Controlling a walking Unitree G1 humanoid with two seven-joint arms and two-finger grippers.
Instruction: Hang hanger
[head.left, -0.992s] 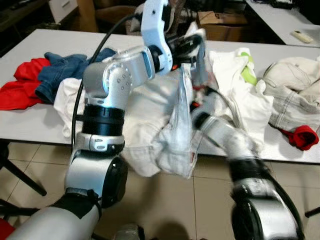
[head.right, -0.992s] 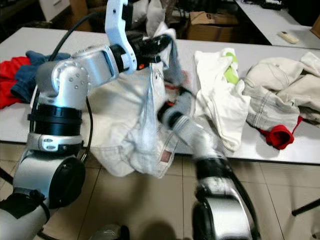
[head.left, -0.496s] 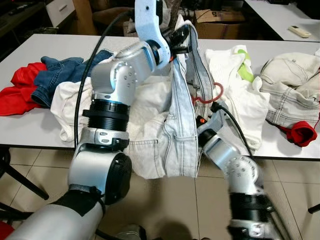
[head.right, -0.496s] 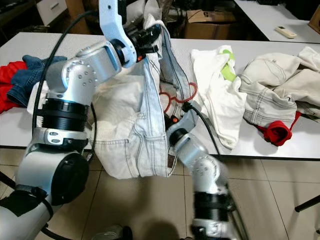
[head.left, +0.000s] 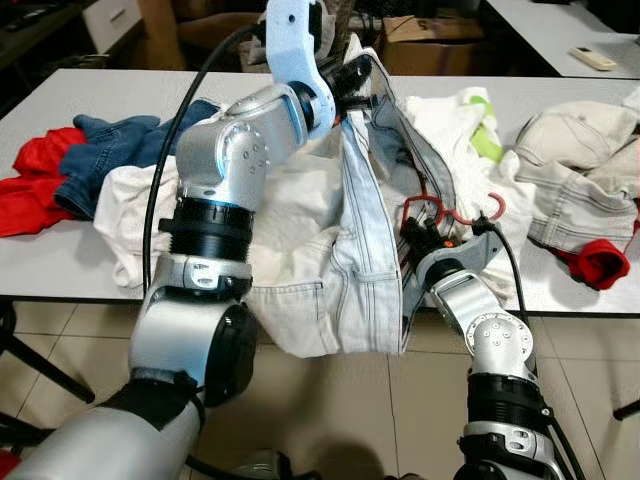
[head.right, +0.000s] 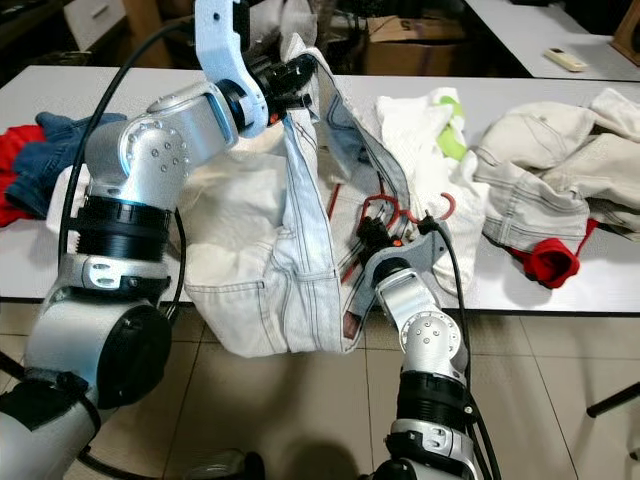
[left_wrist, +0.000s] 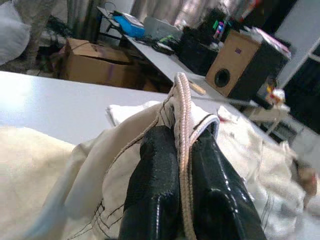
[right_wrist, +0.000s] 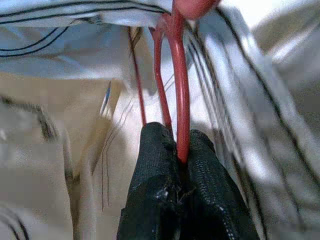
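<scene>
A pair of pale blue jeans (head.left: 365, 250) hangs over the table's front edge. My left gripper (head.left: 358, 78) holds it up, shut on the waistband (left_wrist: 183, 107). A red hanger (head.left: 432, 212) lies against the jeans, its hook (head.right: 447, 205) pointing right. My right gripper (head.left: 415, 240) is shut on the hanger's red wire (right_wrist: 179, 100), low beside the jeans' right side. Part of the hanger is hidden inside the cloth.
The white table (head.left: 60, 255) carries heaps of clothes: red cloth (head.left: 35, 180) and dark denim (head.left: 120, 145) at the left, white garments (head.left: 470, 140) in the middle, beige jeans (head.left: 580, 170) and a red sock (head.left: 598, 262) at the right. Tiled floor (head.left: 330, 410) lies below.
My right gripper has moved across to the hanger and shut on it. The hanger has shifted right. My left gripper still holds the jeans up.
</scene>
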